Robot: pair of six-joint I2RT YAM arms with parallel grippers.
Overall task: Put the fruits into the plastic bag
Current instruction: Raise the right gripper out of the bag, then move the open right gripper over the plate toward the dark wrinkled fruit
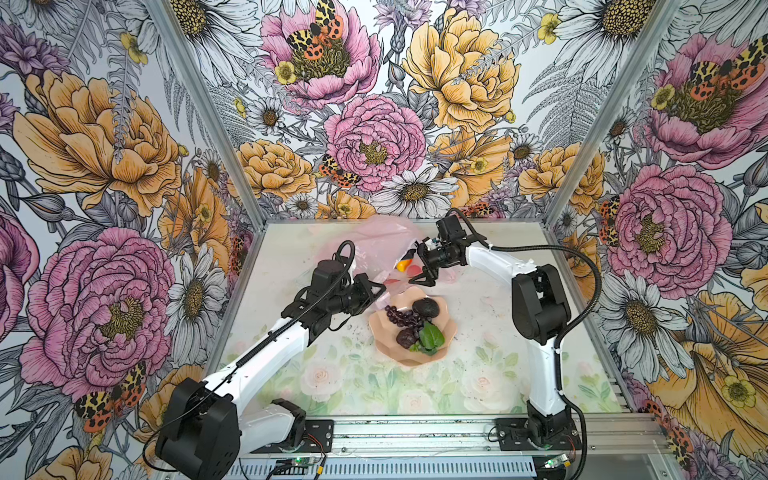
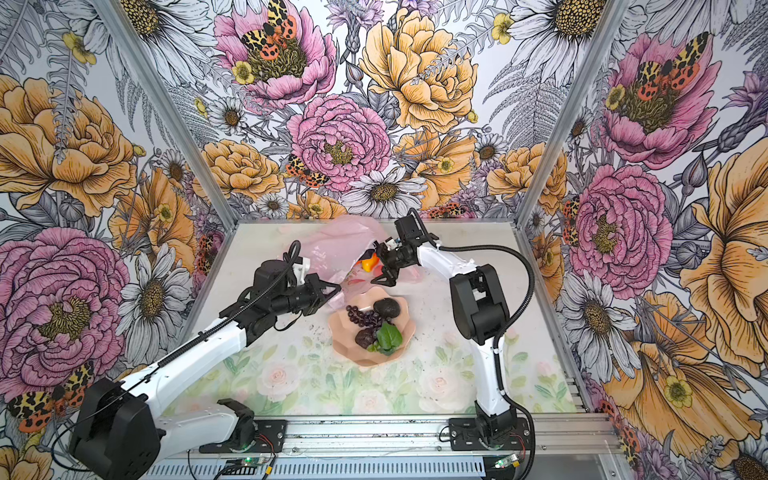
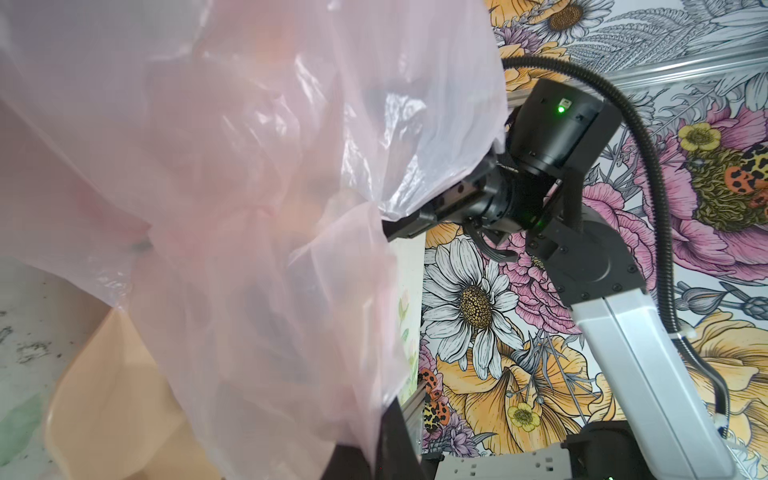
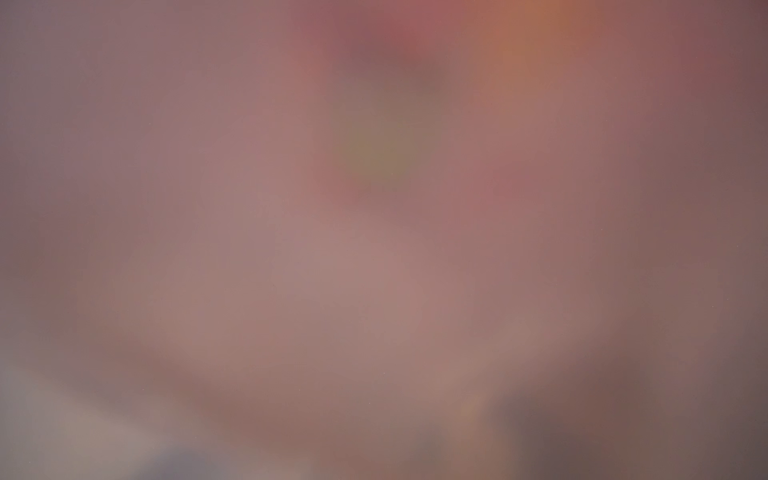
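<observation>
In both top views the pale-pink plastic bag lies at the back of the table. My left gripper is shut on the bag's near edge. In the left wrist view the bag fills most of the picture. My right gripper stands open at the bag's mouth. An orange-yellow mango lies there just past its fingers. Purple grapes, their green leaf, a dark avocado and another dark fruit rest in the bowl. The right wrist view is a pink blur.
The peach-pink faceted bowl stands mid-table, just in front of both grippers. The right arm's wrist shows behind the bag in the left wrist view. Flowered walls close in the back and sides, and an aluminium rail runs along the front.
</observation>
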